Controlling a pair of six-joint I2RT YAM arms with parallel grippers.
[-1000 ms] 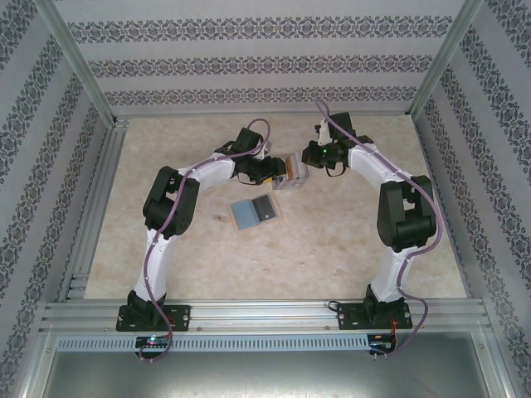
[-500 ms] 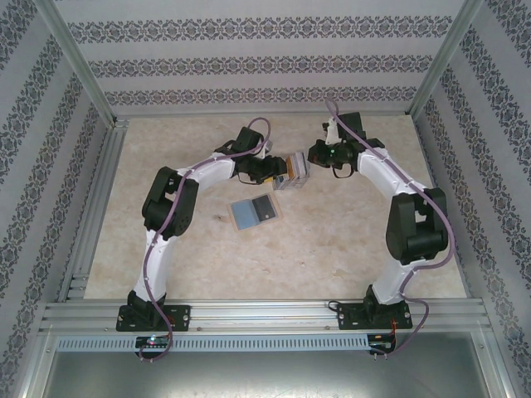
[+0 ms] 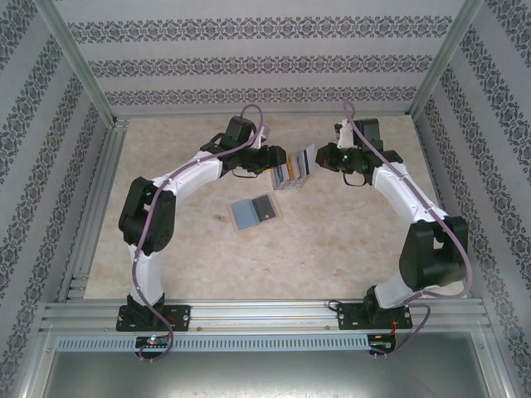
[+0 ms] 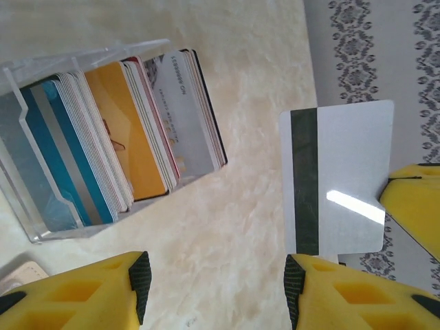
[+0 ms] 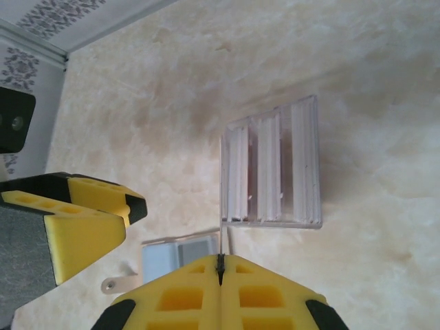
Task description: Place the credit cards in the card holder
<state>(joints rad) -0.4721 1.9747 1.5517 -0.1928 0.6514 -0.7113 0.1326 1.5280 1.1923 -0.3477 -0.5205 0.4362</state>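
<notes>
Your right claw [image 5: 220,265] is clenched on a pale grey credit card [image 4: 337,179] with a dark stripe, held off the tabletop [image 3: 332,240] beside the clear tray [image 4: 41,230]. Your left claw [image 4: 214,289] gapes empty. The card holder [image 3: 255,212] lies open nearby.

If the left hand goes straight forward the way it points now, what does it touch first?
Probably the bare table, in the gap between the clear card tray and the white striped card held by the right hand. The tray's corner lies close to that line, and depth is unclear.
</notes>
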